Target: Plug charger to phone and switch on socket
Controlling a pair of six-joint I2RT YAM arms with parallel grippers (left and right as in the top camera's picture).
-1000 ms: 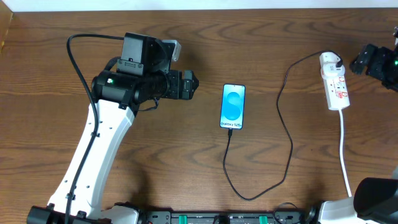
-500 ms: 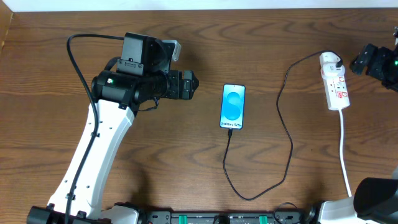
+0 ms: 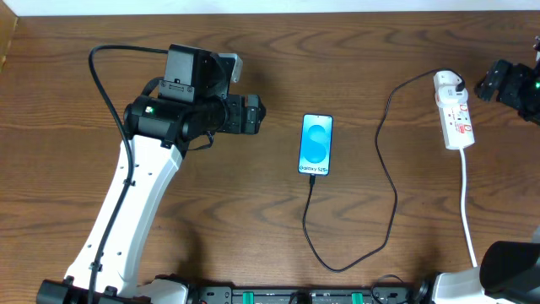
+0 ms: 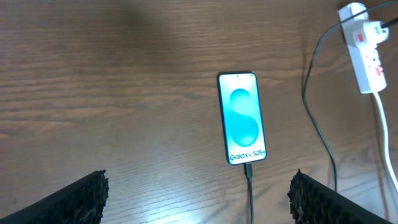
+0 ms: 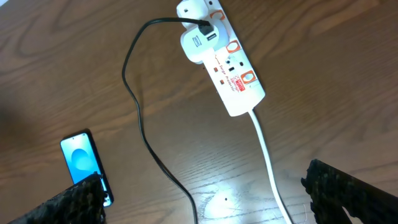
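The phone (image 3: 316,143) lies face up mid-table, its blue screen lit. The thin black charger (image 3: 390,181) has its plug in the phone's bottom edge (image 4: 249,171); the cable loops toward the front edge and runs up to a white adapter (image 5: 198,42) in the socket (image 3: 454,110) at the far right. My left gripper (image 3: 258,114) hovers left of the phone, open and empty; both fingers (image 4: 74,202) sit wide apart in the left wrist view. My right gripper (image 3: 487,84) is open beside the socket (image 5: 227,65), holding nothing.
The socket's thick white cord (image 3: 467,207) runs down toward the front edge on the right. The left arm's white link (image 3: 126,219) crosses the left half of the wooden table (image 3: 211,211). A black rail lines the front edge.
The left gripper has drawn back very slightly to the left, away from the phone. Nothing else has moved.
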